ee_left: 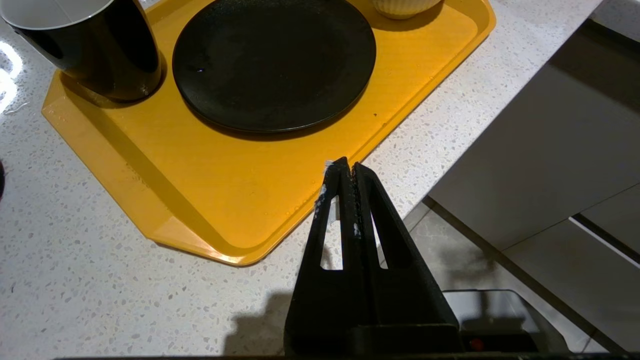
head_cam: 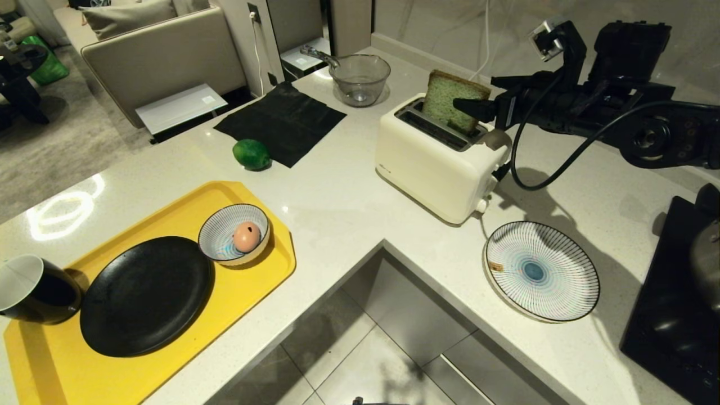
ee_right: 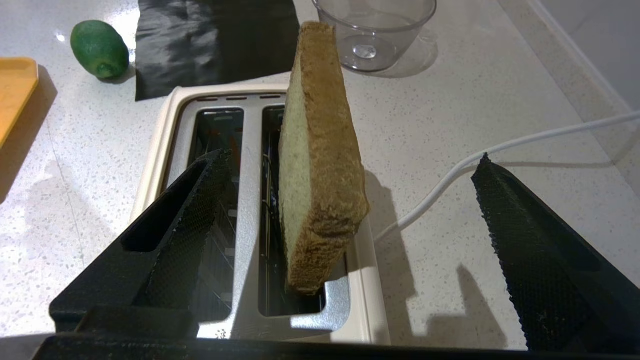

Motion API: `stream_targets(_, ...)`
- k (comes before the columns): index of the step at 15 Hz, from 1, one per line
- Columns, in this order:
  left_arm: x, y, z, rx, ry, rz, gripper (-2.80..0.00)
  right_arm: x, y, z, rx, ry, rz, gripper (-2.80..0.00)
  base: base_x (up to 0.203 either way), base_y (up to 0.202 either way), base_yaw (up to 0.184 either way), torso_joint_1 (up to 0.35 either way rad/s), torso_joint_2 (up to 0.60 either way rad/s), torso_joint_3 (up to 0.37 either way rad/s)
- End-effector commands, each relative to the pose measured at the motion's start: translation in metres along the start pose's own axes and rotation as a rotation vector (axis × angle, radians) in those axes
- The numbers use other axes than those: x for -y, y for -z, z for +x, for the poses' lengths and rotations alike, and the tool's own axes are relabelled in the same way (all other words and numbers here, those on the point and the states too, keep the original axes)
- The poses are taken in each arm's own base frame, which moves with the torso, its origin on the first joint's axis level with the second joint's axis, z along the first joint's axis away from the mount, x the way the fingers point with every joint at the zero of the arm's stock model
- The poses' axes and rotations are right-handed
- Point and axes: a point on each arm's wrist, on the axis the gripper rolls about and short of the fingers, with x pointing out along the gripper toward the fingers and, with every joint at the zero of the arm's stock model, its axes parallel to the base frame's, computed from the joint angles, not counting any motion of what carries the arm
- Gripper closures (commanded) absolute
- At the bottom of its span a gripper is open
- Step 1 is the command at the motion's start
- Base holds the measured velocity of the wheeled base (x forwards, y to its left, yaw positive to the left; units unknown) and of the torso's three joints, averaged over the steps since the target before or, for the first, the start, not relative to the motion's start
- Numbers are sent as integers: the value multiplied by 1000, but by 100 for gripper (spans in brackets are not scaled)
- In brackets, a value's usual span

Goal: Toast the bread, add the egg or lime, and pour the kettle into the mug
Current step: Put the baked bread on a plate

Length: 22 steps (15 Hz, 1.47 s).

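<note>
My right tool (ee_right: pixel 345 200) hangs over the toaster (head_cam: pixel 439 163) in the upper right of the head view, its two black fingers spread wide and holding nothing, one finger over the empty slot and the other out past the toaster's edge above the bench (head_cam: pixel 349 185). Between them stands the bread (ee_right: pixel 320 165), upright but leaning a little in the slot, most of it still standing proud of the toaster. To do this step well, I judge I should either close squarely on the flat faces or press down gently on the top crust, keeping the slice vertical so it slides down instead of jamming against the slot rim, and keep my outer finger clear of the white cord (ee_right: pixel 500 150). The bread is a thick square slice, pale green inside with a rough brown crust. Farther out, the lime (head_cam: pixel 251 154) lies on the bench left of centre beside a black cloth (head_cam: pixel 281 121). My left tool (ee_left: pixel 347 172) is pressed shut and empty, parked near the yellow tray (ee_left: pixel 225 200) by the mug (head_cam: pixel 34 289) at lower left.
</note>
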Motion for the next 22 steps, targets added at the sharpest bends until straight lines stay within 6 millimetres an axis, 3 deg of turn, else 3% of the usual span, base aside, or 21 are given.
stream_targets(1, 0, 0, 0, 1, 0, 0, 0, -1, 2, 1, -5, -5, 1, -280, 0, 0, 0, 0, 0, 0)
stream_targets(8, 0, 0, 0, 1, 0, 0, 0, -1, 7, 3, -13, -7, 4, -280, 0, 0, 0, 0, 0, 0)
stream_targets(9, 0, 0, 0, 1, 0, 0, 0, -1, 7, 3, -13, -7, 5, 0, 0, 0, 0, 0, 0, 0)
stream_targets(17, 0, 0, 0, 1, 0, 0, 0, -2, 3, 2, 1, -16, -1, 0, 0, 0, 0, 0, 0, 0)
stream_targets(22, 0, 0, 0, 1, 0, 0, 0, -11, -13, 0, 72, -31, -66, 0, 0, 0, 0, 0, 0, 0)
